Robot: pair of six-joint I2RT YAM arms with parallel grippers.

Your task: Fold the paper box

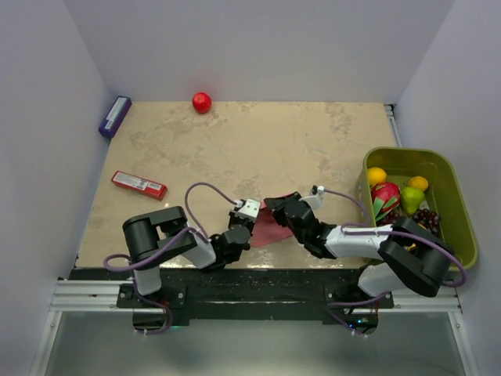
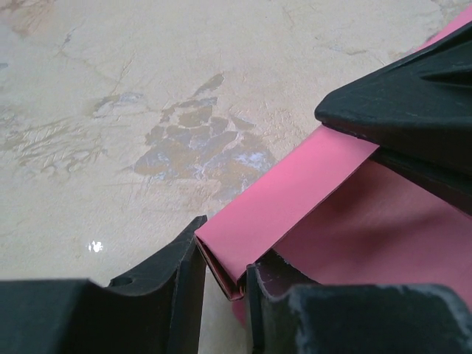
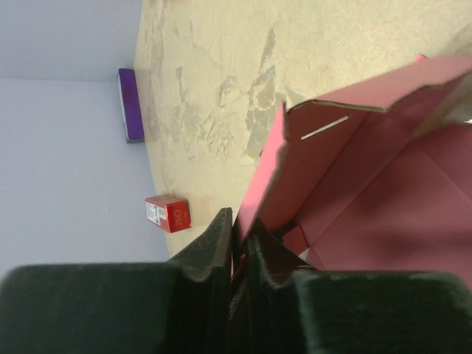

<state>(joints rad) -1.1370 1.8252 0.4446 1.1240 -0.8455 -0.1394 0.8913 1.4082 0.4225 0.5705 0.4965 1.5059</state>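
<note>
Left gripper (image 2: 221, 254) first: its fingers (image 2: 177, 284) are closed in on a folded edge of the paper box (image 2: 295, 199). The doubled pink card fills the gap between them, so I'm calling that a pinch. Right gripper (image 3: 240, 225) now: jaws pressed almost together, with one pink panel caught edge-on between them. That's a pinch as well.

Over to my top camera. Both tools meet at the near middle of the table (image 1: 274, 141), the left one coming in from the left and the right one from the right. The paper box sits between them as a half-formed pink shape. From the right wrist I see panels standing at angles, creases showing, and a short slit cut in one flap.

Well apart from all this, a red packet (image 1: 138, 185) lies out to the left. A purple box (image 1: 115, 117) sits against the far left wall and a red ball (image 1: 202, 102) at the far edge. On the right is a green bin (image 1: 462, 204) of toy fruit.
</note>
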